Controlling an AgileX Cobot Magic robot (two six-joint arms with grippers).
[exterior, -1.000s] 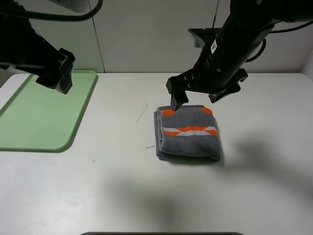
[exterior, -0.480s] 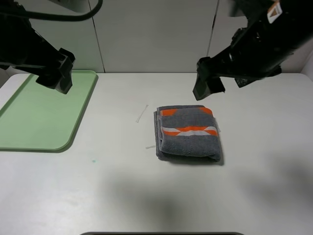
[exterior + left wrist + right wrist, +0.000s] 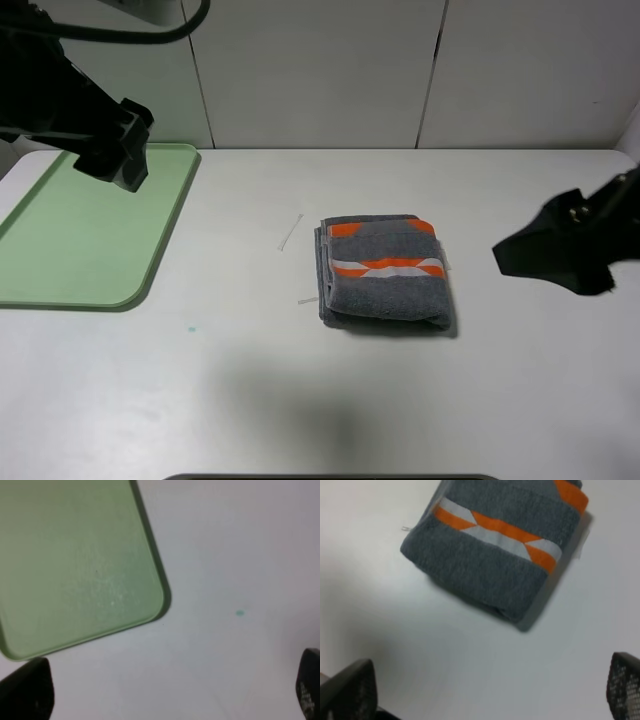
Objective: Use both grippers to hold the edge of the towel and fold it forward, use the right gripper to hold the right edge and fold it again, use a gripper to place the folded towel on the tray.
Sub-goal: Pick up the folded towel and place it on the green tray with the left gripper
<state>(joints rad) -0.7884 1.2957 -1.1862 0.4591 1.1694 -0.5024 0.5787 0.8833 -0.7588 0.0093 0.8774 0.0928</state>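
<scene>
Where the right gripper (image 3: 560, 248) hung over the far edge of the towel (image 3: 385, 270) a moment ago, we now see it high by the right edge of the tabletop (image 3: 250, 380), well apart from the towel. Its jaws stand wide and hold nothing. The folded towel lies mid-tabletop, unmoved. The left gripper (image 3: 115, 150), wide and empty too, hangs above the tray (image 3: 80, 230).
</scene>
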